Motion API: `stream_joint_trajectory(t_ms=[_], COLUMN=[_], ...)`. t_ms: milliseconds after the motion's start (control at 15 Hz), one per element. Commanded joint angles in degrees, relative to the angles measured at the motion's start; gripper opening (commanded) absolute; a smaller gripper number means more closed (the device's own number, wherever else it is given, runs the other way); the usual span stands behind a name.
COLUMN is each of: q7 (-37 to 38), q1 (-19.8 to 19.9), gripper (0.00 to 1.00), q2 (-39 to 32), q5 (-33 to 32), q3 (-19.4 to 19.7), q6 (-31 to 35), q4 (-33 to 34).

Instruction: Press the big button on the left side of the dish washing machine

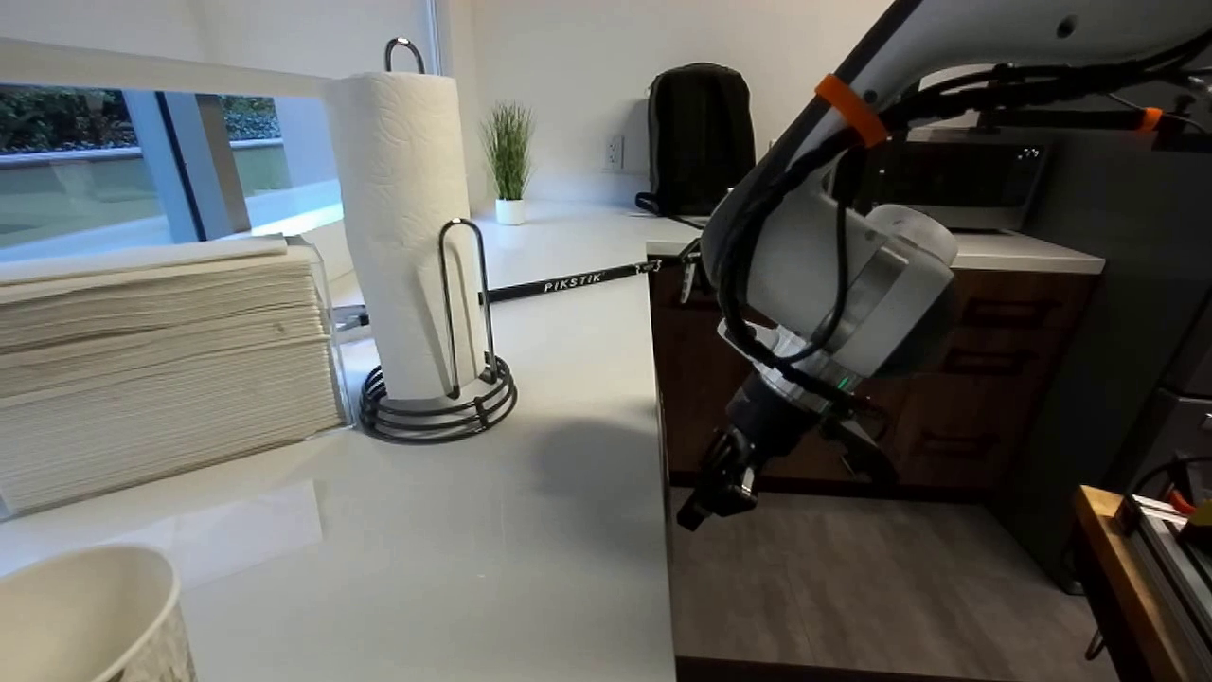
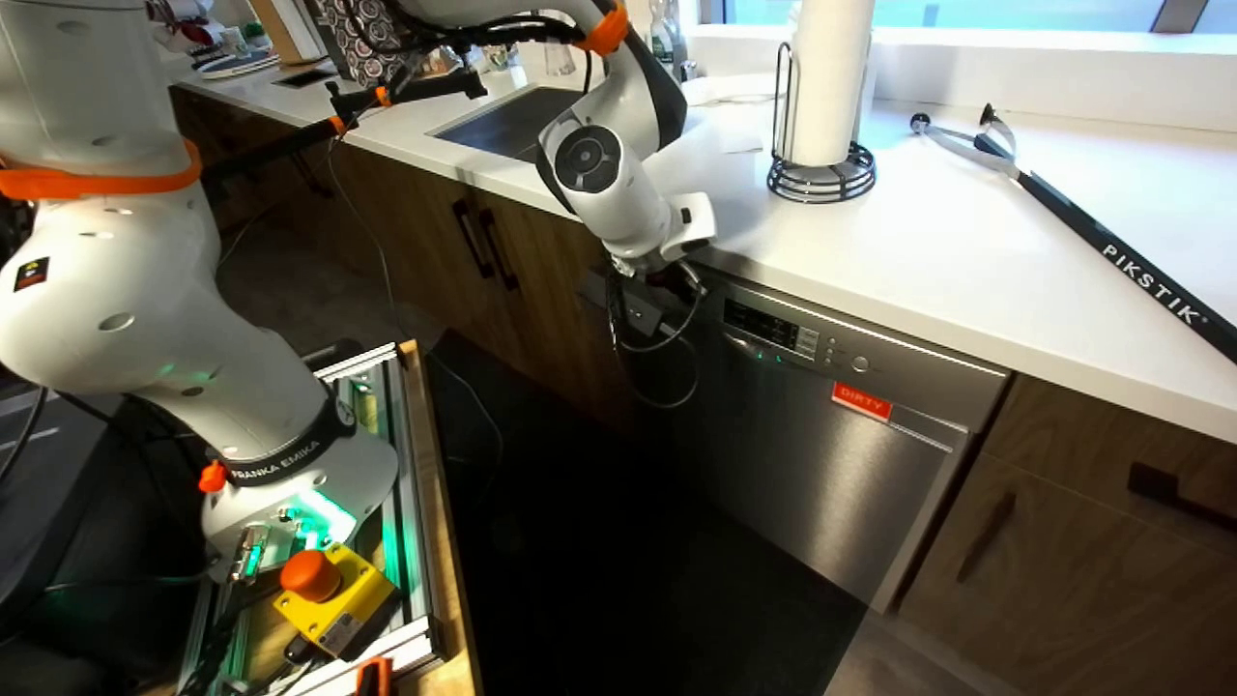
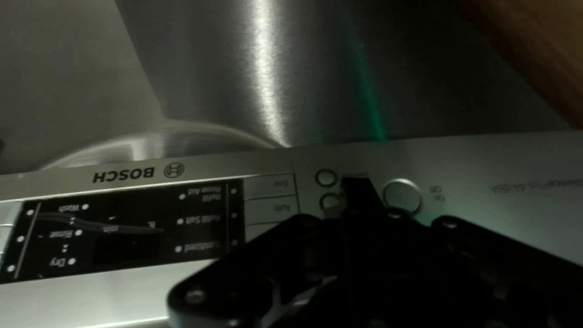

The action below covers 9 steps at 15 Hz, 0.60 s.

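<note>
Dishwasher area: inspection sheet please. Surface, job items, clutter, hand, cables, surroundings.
Surface: white counter, running above the dishwasher.
Job items: dishwasher shut, red DIRTY label on its front; big round button mostly visible in the wrist view.
Clutter: paper towel roll on wire holder, folded paper stack, PIKSTIK grabber.
Hand: shut; its tip shows beside the big round button, contact can't be told.
Cables: black cables run along the arm, looping near the wrist.
Surroundings: backpack, potted plant, microwave, window.
</note>
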State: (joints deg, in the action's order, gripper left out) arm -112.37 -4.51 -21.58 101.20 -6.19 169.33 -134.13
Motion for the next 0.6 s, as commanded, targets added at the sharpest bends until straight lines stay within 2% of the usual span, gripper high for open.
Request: stream_joint_trajectory(t_ms=[0, 200, 467, 533], q7=[9.3, 16.4, 27.5, 32.2], q1=[-4.2, -6.2, -12.6, -8.6], gripper=[0.00, 0.00, 0.00, 0.00], q2=[2.6, 4.3, 11.1, 13.4], q5=[-15.9, -29.7, -46.3, -51.9], q3=[2.0, 3.3, 10.9, 7.8], q6=[1.1, 3.4, 6.0, 7.6], q4=[-6.7, -12.1, -20.0, -22.0])
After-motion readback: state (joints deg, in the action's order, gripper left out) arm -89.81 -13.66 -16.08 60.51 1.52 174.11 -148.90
